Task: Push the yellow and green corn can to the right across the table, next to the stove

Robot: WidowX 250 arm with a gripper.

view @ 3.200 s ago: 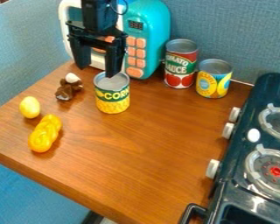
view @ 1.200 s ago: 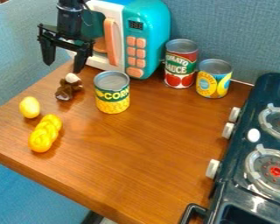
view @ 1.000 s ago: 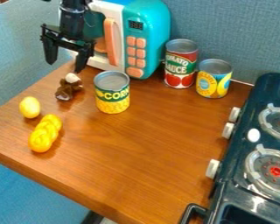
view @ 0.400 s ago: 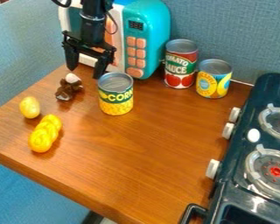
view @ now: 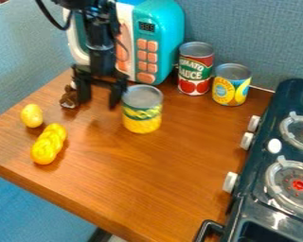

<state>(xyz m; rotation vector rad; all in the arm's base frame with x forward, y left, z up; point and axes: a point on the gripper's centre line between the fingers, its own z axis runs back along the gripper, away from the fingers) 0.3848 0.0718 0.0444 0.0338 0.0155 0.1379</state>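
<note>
HAND: we read hand [view: 98, 105] wide open, nothing held, one finger beside yellow-and-green can [view: 142, 113], contact unclear | CAN: upright on tabletop [view: 147, 175], approx. front of microwave [view: 158, 47] | PROG. (our est.): hand lowered near can, OK; no grip made; can handling incompl.

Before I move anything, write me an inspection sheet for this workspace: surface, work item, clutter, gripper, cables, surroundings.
Surface: wooden table, no spill seen.
Work item: green-and-yellow can, upright; contact with gripper unclear.
Clutter: lemon, yellow braided bread, brown toy partly hidden; red can and blue-and-yellow can, upright at the back.
Gripper: open, beside the green-and-yellow can, fingers pointing down.
Cables: black cable looping at the arm; thin white cord behind the cans.
Surroundings: toy microwave behind, stove alongside.
</note>
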